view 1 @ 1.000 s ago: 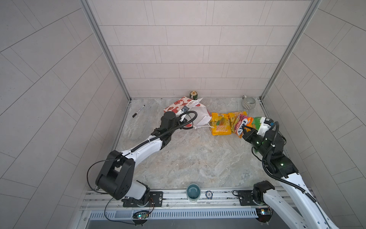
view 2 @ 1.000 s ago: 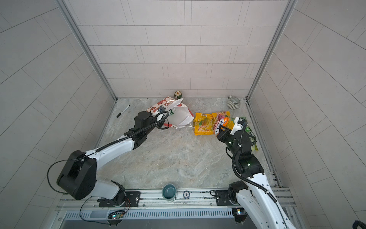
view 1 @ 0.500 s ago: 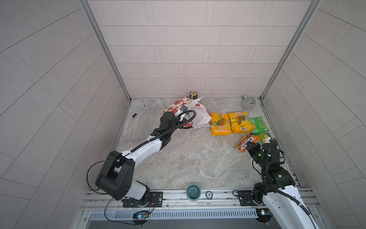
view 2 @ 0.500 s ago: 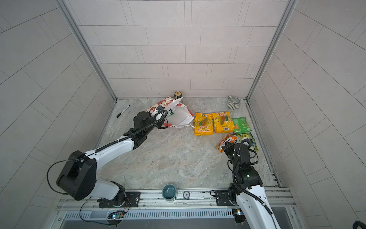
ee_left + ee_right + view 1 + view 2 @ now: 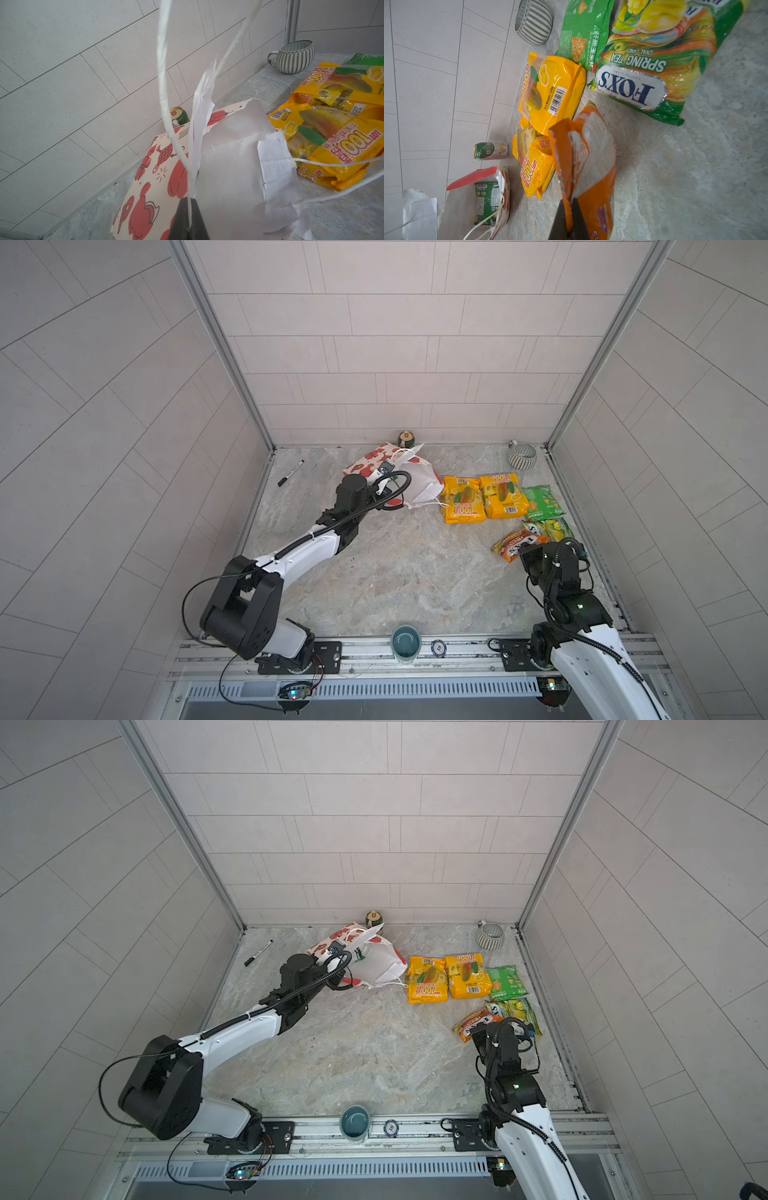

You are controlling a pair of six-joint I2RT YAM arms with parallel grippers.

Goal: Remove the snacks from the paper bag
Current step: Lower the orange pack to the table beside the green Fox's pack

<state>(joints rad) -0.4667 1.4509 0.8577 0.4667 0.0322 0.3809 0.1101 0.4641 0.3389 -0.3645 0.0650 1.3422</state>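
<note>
— Packets in both top views: where do they lie?
— Five are out, centre right of frame: the yellow-orange pair [image 5: 464, 499], the loose green packet [image 5: 540, 502] beside them, the yellow-green packet [image 5: 548, 529] lower, and the red-orange packet [image 5: 513, 545] lowest, at the right gripper [image 5: 525, 551]. The paper bag [image 5: 415, 481] lies on its side, upper centre.
— Left wrist view?
— The left gripper [image 5: 189, 224] is clamped on a torn strip of the bag's rim, with a cord handle [image 5: 164, 83] looping away. A hard tug could rip that strip off, and the mouth would sag shut.
— Right wrist view?
— The right gripper's jaws pinch the red-orange packet's end seam; the packet seems to rest on the table [image 5: 675, 166], though the contact is hard to read. Beyond, the last green packet [image 5: 486, 201] sits inside the bag. Glossy film could slip, or a release on edge could tip it onto the yellow-orange pair.
</note>
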